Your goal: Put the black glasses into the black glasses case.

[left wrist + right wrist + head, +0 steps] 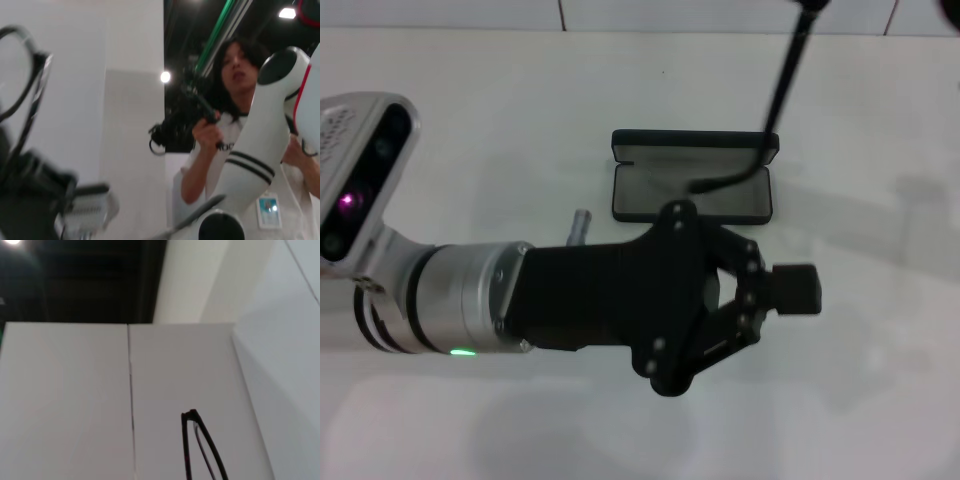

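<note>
The black glasses case (650,190) lies open on the white table, grey lining up, lid toward the far side. Of the black glasses, one slim temple arm (782,75) comes down from beyond the top edge of the head view, its curved tip over the case's inside. Their rim shows in the left wrist view (42,80), and thin arms show in the right wrist view (185,450). My left gripper (798,288) hovers raised in front of the case, fingers drawn together with nothing seen between them. My right gripper holds the glasses. My right gripper shows blurred in the left wrist view.
My left arm (470,290) spans the foreground from the left. A small grey cylinder (582,222) sticks out from my left gripper's body just left of the case. A person (225,100) and a white robot arm (260,145) show in the left wrist view.
</note>
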Available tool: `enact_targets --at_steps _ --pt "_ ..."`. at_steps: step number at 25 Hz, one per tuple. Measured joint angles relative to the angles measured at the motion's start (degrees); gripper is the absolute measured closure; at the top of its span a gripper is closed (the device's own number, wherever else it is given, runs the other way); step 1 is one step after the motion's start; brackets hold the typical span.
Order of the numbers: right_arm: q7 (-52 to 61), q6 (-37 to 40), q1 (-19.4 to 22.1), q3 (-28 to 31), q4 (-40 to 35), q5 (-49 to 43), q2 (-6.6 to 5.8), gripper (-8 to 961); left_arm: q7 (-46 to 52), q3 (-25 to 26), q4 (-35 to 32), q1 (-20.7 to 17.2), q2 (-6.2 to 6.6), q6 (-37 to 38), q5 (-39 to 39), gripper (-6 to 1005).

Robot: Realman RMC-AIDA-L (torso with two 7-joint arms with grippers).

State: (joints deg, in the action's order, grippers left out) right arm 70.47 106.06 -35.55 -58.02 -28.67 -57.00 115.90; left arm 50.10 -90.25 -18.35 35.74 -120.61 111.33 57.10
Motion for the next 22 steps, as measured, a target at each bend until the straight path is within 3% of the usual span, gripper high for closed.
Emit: enact_targets --at_steps 1,3,12,22 --pt "-1.4 -0.1 -0.8 -0.2 2.1 -0.4 -0.04 898 -1.4 -4.6 0.0 0.0 0.08 0.3 -6.7 981" --pt "-3.5 -0.6 -1.9 -1.2 4.8 -1.0 -0.08 898 -1.8 -5.6 -0.1 -0.4 0.09 0.3 -9.6 981" --pt "-7.1 -8.3 -2.3 -10.4 4.8 -1.3 0.16 896 -1.5 -6.0 0.0 -2.4 0.03 0.2 -15.7 981" --pt "-7.2 -11.8 -2.4 -16.0 4.0 -1.3 0.02 894 2.7 -6.1 3.1 -3.8 0.13 -6.2 -24.4 981"
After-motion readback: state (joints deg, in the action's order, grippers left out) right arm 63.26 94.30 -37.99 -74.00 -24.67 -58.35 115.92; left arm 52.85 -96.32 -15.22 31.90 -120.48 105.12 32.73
